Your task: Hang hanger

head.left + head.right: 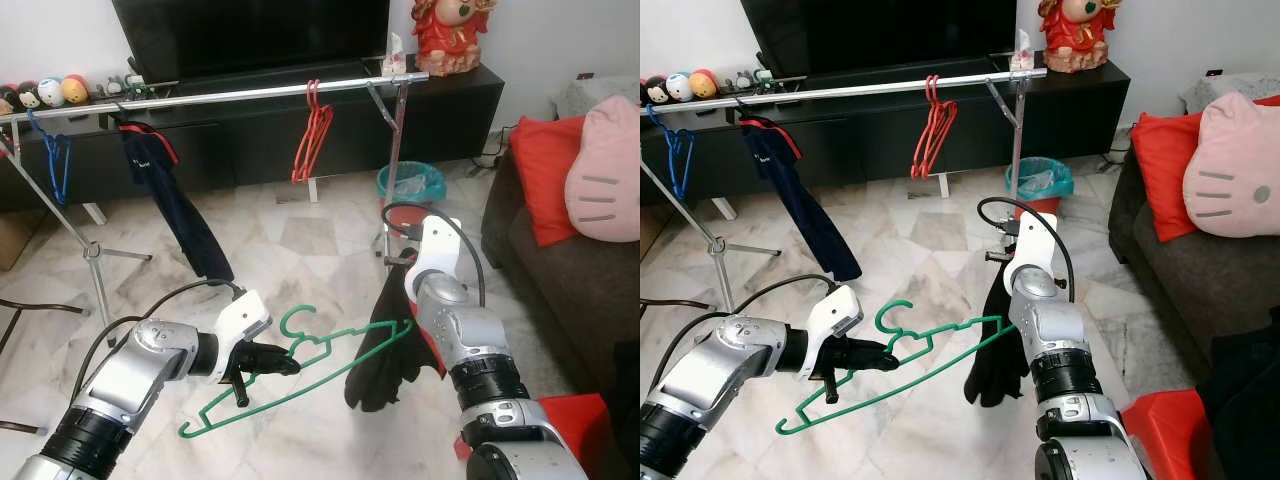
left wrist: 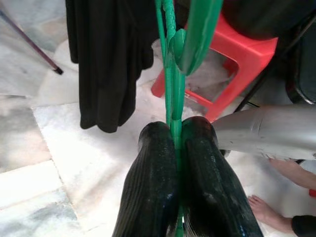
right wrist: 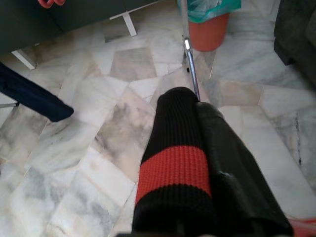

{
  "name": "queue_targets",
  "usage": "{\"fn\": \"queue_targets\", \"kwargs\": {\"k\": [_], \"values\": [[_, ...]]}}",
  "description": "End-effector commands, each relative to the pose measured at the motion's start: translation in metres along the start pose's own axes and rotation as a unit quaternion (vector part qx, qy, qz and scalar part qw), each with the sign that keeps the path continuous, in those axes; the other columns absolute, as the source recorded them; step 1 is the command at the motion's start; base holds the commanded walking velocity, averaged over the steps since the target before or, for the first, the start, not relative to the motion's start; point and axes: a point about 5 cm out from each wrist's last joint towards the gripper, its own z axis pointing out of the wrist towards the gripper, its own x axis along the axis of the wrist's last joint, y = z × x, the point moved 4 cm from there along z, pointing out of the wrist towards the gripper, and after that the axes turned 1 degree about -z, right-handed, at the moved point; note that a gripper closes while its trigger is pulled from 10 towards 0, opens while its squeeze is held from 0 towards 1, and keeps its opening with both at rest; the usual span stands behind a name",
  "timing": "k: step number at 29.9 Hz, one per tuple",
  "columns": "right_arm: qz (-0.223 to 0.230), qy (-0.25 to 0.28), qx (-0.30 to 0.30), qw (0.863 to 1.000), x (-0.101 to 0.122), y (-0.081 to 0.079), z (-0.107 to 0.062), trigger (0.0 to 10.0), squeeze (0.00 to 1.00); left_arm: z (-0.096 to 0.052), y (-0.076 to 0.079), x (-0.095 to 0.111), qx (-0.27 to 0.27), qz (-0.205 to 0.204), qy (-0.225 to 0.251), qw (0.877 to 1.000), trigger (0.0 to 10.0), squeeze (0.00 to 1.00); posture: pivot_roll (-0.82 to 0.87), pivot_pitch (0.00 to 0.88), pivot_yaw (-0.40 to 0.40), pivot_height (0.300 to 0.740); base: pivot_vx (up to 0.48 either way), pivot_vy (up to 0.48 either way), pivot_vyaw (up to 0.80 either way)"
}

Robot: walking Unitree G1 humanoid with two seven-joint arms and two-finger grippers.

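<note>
Green hanger pinched low, dark garment in the other claw

Here, left claw (image 1: 285,362) pressed together on the green hanger (image 1: 300,375), gripping near the base of its hook; wrist view shows both fingers (image 2: 153,182) clamped on the green bar. Hanger is tilted, held above the marble floor (image 1: 300,240), well below the silver rail (image 1: 230,95). Right claw (image 3: 197,106) is closed, pinching a black garment (image 1: 385,350) with a red band; the cloth hangs down beside the right arm, touching the hanger's far end. On the rail: red hangers (image 1: 312,135), a blue hanger (image 1: 55,160), a navy garment (image 1: 175,205). Teal bin (image 1: 410,182) near the rack leg. Sofa with red cushion (image 1: 545,175) at right.
</note>
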Motion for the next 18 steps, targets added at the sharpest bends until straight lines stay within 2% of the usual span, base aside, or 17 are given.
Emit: {"fn": "queue_targets", "kwargs": {"k": [1, 4, 11, 13, 18], "values": [[-0.002, 0.014, 0.045, 0.999, 0.009, -0.019, -0.006, 10.0, 0.0, -0.003, 0.002, -0.003, -0.019, -0.019, 0.012, 1.0, 10.0, 0.0, -0.07, 0.0, 0.089, 0.74, 0.0, 0.0, 0.0], [-0.004, 0.014, 0.059, 0.998, 0.009, -0.024, -0.007, 10.0, 0.0, -0.005, 0.005, -0.003, -0.028, -0.024, 0.016, 0.999, 10.0, 0.0, -0.07, 0.0, 0.089, 0.74, 0.0, 0.0, 0.0], [-0.006, 0.013, 0.063, 0.998, 0.009, -0.026, -0.009, 10.0, 0.0, -0.004, 0.006, -0.003, -0.03, -0.021, 0.017, 0.999, 10.0, 0.0, -0.07, 0.0, 0.089, 0.74, 0.0, 0.0, 0.0], [-0.007, 0.015, 0.065, 0.998, 0.011, -0.026, -0.01, 10.0, 0.0, -0.001, -0.004, -0.007, 0.005, -0.009, 0.001, 1.0, 10.0, 0.0, -0.07, 0.0, 0.089, 0.74, 0.0, 0.0, 0.0], [-0.007, 0.018, 0.069, 0.997, 0.014, -0.028, -0.011, 10.0, 0.0, 0.004, -0.022, -0.007, 0.072, -0.003, 0.002, 0.997, 10.0, 0.0, -0.07, 0.0, 0.089, 0.74, 0.0, 0.0, 0.0]]}}
